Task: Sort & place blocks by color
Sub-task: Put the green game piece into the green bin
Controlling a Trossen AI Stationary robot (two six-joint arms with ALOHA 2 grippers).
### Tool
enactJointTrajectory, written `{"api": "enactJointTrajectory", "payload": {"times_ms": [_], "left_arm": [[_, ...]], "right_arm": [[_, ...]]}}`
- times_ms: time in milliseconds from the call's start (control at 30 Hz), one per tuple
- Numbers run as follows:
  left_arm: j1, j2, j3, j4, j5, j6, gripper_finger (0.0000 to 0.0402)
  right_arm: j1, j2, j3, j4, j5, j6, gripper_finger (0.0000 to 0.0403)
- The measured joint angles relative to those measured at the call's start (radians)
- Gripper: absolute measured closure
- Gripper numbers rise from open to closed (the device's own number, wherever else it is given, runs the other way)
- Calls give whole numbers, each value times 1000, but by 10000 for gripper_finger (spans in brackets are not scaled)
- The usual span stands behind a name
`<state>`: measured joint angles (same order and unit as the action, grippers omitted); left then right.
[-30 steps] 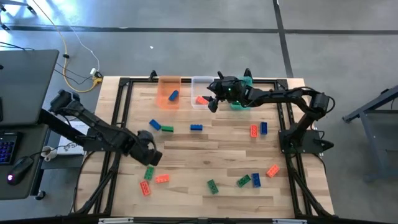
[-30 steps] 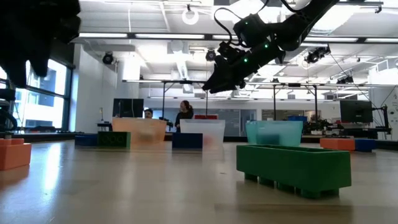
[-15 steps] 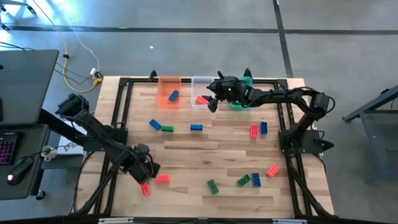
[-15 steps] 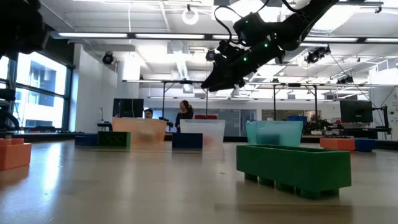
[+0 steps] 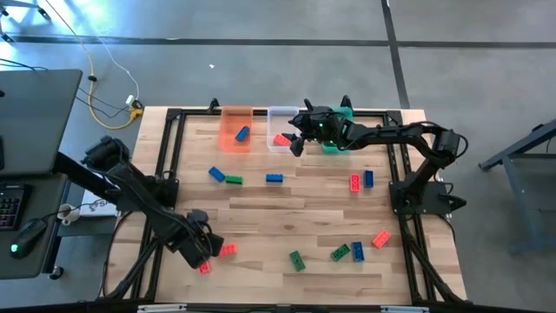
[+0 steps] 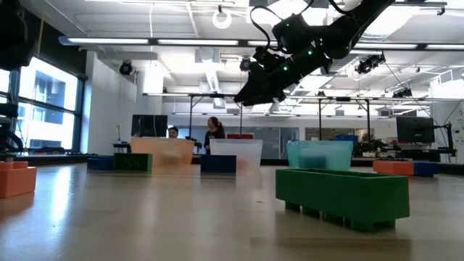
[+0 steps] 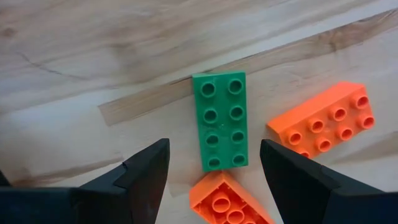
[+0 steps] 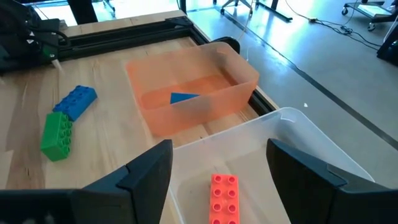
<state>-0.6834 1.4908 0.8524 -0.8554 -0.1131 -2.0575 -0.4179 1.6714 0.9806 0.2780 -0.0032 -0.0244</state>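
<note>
Green and orange blocks lie flat on the wooden table (image 5: 287,209) directly below the left gripper (image 7: 211,168), whose fingers (image 7: 140,177) are spread on either side of the green block (image 7: 222,119), gripping nothing. The right gripper (image 8: 214,174) hovers with its fingers released over the clear bin (image 8: 298,149), which holds a red block (image 8: 222,194); the orange bin (image 8: 193,93) holds a blue block (image 8: 181,98)
</note>
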Motion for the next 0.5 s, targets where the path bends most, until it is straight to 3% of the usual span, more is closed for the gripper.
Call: {"api": "enactJointTrajectory", "payload": {"times_ms": [500], "left_arm": [[1, 73, 0, 67, 33, 16, 161]], "right_arm": [[0, 0, 0, 4, 0, 1, 153]]}}
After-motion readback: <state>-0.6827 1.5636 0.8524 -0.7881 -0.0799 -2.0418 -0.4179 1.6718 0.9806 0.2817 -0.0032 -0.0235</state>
